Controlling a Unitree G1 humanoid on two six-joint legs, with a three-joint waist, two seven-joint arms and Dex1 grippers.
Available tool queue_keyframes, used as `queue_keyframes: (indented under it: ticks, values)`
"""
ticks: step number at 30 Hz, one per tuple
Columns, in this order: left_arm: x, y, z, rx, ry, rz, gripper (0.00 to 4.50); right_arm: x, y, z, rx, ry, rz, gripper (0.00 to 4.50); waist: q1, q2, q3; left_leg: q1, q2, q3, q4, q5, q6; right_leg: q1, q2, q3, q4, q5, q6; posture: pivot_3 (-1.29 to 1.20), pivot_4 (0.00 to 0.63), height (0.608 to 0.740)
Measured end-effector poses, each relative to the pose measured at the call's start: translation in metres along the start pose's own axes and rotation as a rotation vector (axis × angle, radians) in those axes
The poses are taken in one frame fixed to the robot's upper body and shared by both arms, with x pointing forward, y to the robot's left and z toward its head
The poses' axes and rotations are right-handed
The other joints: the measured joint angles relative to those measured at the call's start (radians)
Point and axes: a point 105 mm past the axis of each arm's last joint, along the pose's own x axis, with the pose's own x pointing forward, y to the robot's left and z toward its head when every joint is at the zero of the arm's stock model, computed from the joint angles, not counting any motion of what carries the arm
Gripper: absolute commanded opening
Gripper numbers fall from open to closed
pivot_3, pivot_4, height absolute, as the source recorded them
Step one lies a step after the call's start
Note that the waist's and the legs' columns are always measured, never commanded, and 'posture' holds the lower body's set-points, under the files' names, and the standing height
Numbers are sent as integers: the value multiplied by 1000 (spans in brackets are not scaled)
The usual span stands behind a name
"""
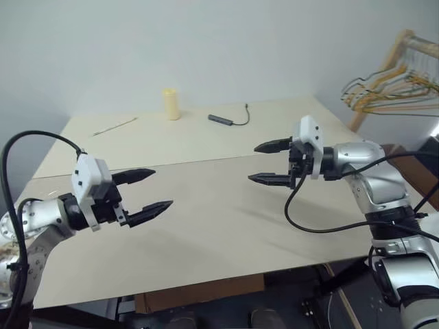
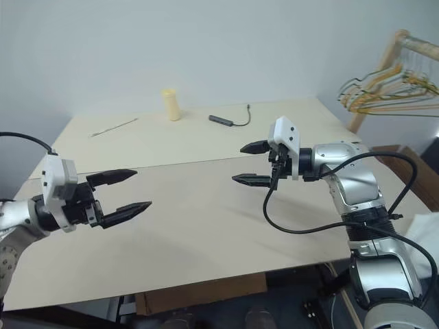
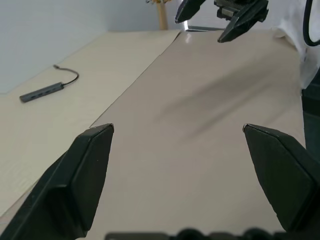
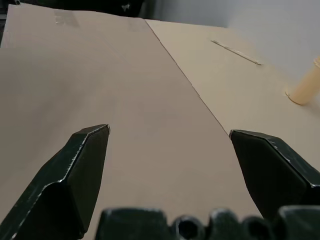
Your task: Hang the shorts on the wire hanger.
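Note:
Both grippers hover over the beige table and face each other. My left gripper is open at the left with nothing between its fingers. My right gripper is open at the right, also empty, and points left. The left wrist view shows the right gripper far across the bare tabletop. A piece of white cloth lies past the table's right edge; I cannot tell if it is the shorts. A darker thin wire outline hangs at the front of a bunch of hangers; I cannot tell if it is the wire hanger.
A wooden rail at the far right carries bunched yellow, green and orange hangers. On the far half of the table stand a yellow cylinder, a dark hub with a cable and a thin stick. A cardboard box sits under the table.

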Motion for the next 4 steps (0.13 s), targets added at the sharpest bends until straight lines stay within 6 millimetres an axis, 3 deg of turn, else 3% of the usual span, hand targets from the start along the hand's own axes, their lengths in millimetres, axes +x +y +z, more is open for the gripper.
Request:
queue_keyframes:
  ticks: [4]
  values:
    - [-3, -3, 0, 7, 9, 26, 4500, 5, 0, -2, -12, 1, 26, 4473, 44, -2, 3, 0, 0, 0, 0, 0, 0, 0, 1, -1, 0, 0, -1, 66, 32, 740]
